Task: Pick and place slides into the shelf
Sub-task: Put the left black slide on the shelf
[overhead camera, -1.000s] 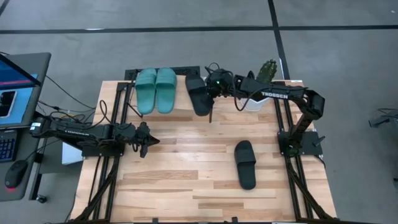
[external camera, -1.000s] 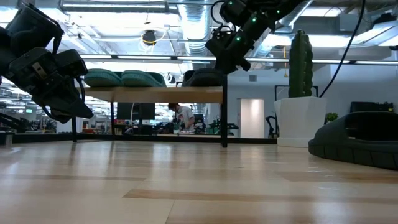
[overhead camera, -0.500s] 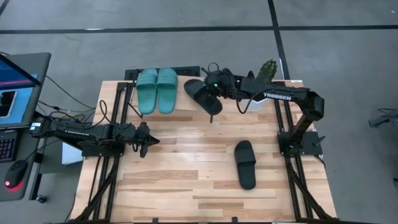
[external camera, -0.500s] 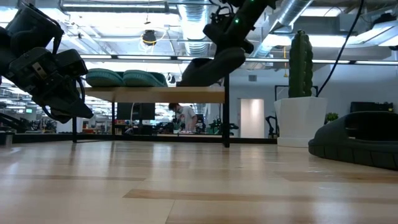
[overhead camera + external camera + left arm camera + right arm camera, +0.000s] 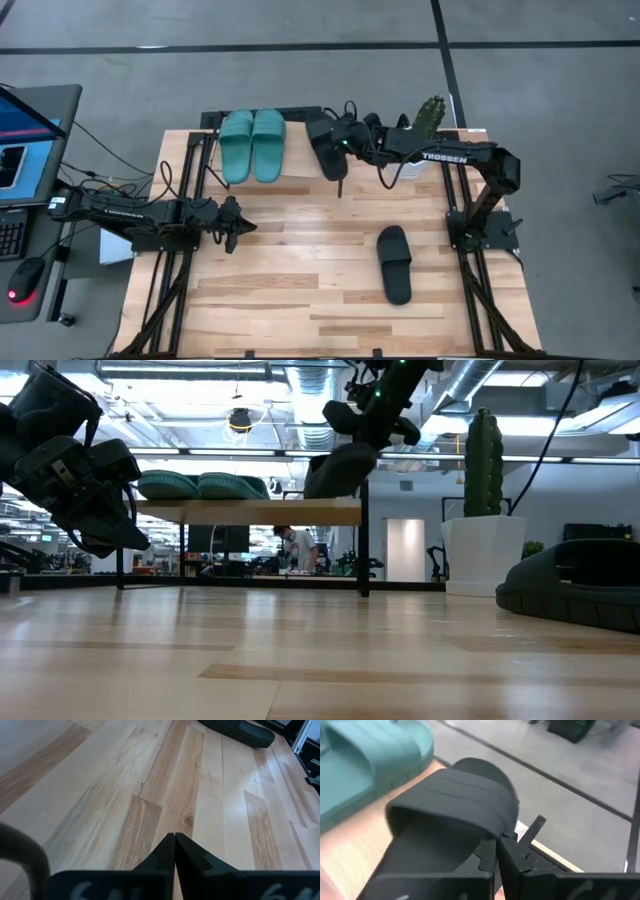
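A teal pair of slides (image 5: 252, 145) lies on the shelf (image 5: 296, 168) at the table's far side. Beside the pair, over the shelf's right end, my right gripper (image 5: 343, 143) is shut on a black slide (image 5: 324, 147), which shows tilted above the shelf top (image 5: 250, 512) in the low view. A second black slide (image 5: 394, 263) lies sole-down on the table near the right arm's base. My left gripper (image 5: 238, 223) hangs shut over the table's left part, holding nothing. My right gripper pinches the black slide at the side edge of its wide strap (image 5: 489, 836), where the strap meets the sole. The fingers (image 5: 512, 851) come slanting down from the table's right. The slide (image 5: 338, 468) hangs steeply tilted, its low end down by the shelf top; whether it touches I cannot tell.
A cactus in a white pot (image 5: 428, 118) stands at the far right corner, close behind the right arm. A desk with a monitor sits beyond the table's left edge. Bare wood lies between the arms in the table's middle (image 5: 310, 250).
My right gripper has risen a little and rolled over the shelf's right end. The black slide, flat on the shelf a second ago, has been tipped up at one end, swung slantwise, then turned back, and now stands steeper.
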